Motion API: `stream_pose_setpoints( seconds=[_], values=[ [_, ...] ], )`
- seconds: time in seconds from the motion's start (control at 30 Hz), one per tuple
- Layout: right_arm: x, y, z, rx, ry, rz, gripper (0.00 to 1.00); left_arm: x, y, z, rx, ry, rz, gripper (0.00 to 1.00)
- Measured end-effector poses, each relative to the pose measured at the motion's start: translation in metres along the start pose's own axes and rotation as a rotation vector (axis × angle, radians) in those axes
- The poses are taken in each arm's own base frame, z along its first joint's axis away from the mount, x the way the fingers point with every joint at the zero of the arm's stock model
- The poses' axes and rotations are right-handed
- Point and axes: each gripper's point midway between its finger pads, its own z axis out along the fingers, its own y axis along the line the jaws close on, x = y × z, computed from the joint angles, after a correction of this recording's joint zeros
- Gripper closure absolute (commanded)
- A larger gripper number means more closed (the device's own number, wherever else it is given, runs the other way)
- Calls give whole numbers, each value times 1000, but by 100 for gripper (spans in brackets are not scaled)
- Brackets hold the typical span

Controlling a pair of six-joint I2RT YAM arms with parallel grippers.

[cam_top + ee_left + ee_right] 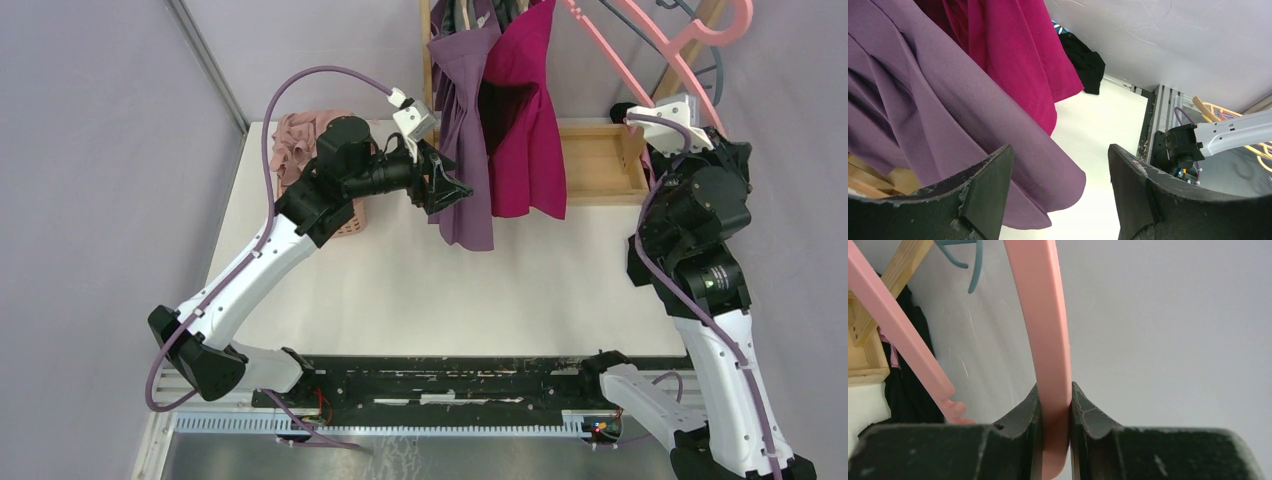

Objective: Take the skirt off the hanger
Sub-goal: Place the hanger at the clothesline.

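Note:
A purple skirt [465, 150] and a magenta skirt [530, 120] hang side by side from the wooden rack at the back. The magenta one's top reaches toward a pink hanger [600, 50]. My left gripper [450, 190] is open beside the purple skirt's lower left edge. In the left wrist view the purple hem [923, 100] drapes past the left finger [988, 190] into the gap of that gripper [1060, 150], with nothing pinched. The magenta skirt [1018, 45] hangs beyond it. My right gripper [1054, 390] is shut on the pink hanger [1045, 315], up at the back right [700, 100].
A wooden rack with a tray-like shelf [600, 160] stands at the back. A pink basket holding pink cloth [300, 140] sits at the back left. Black cloth [1083, 57] lies on the table. A teal hanger [968, 265] hangs on the rack.

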Motion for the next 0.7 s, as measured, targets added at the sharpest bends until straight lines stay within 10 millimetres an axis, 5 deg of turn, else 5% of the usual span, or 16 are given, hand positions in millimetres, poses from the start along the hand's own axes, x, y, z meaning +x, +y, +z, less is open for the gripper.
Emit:
stream_pose_setpoints(
  seconds=[0.17,0.5,0.7],
  values=[
    [-4,0,3,7,2,2,99,-1,-1,-2,-2,0,1,24],
    [-22,50,43,-28,40,-125,99,-16,-2,-25,-35,-33,16,24],
    [-18,48,60,0,86,-127,99,-19,0,-33,-54,-38,29,24]
  ],
)
